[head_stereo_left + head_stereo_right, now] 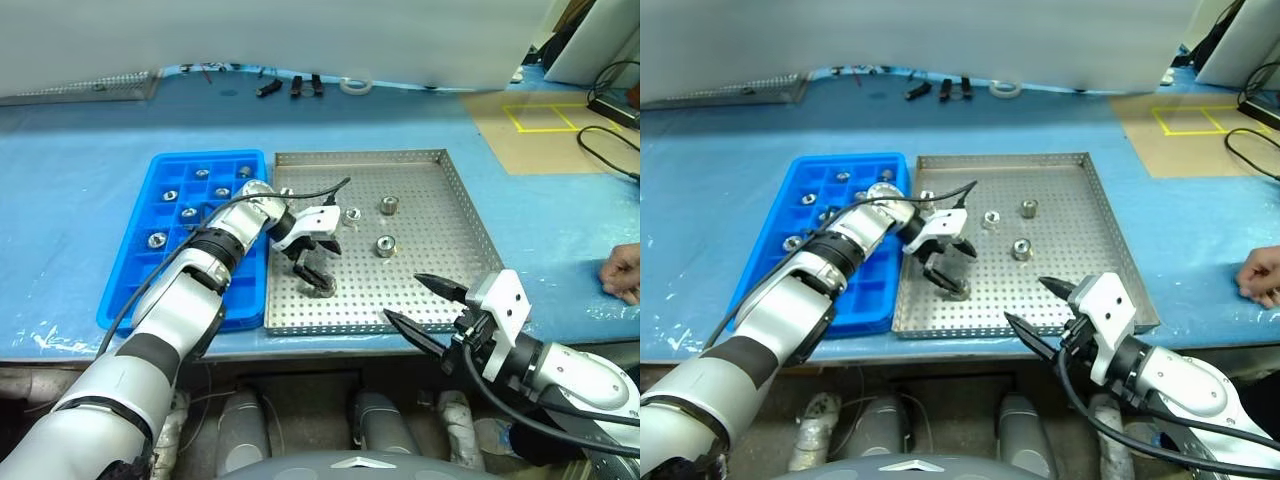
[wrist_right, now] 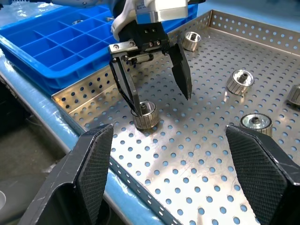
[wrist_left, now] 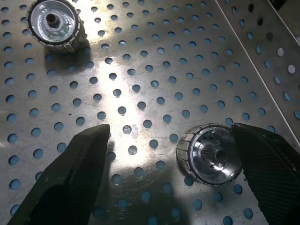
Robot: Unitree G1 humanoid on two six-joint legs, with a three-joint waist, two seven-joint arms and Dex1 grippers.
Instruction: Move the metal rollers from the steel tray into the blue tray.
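Observation:
The steel tray (image 1: 455, 215) lies mid-table with the blue tray (image 1: 140, 270) touching its left side. Several metal rollers (image 1: 385, 245) stand on the perforated floor, and several more sit in the blue tray's compartments (image 1: 157, 239). My left gripper (image 1: 322, 268) points down over the steel tray's near left part, open. One roller (image 3: 209, 154) stands between its fingers, close against one finger (image 3: 267, 164) and apart from the other. My right gripper (image 1: 402, 297) hangs open and empty over the tray's near rim.
A person's hand (image 1: 622, 272) rests on the table at the far right. Small black parts (image 1: 295, 87) and a tape ring (image 1: 355, 85) lie at the back. Cables (image 1: 605, 150) run at the right rear. The table's front edge is just below the trays.

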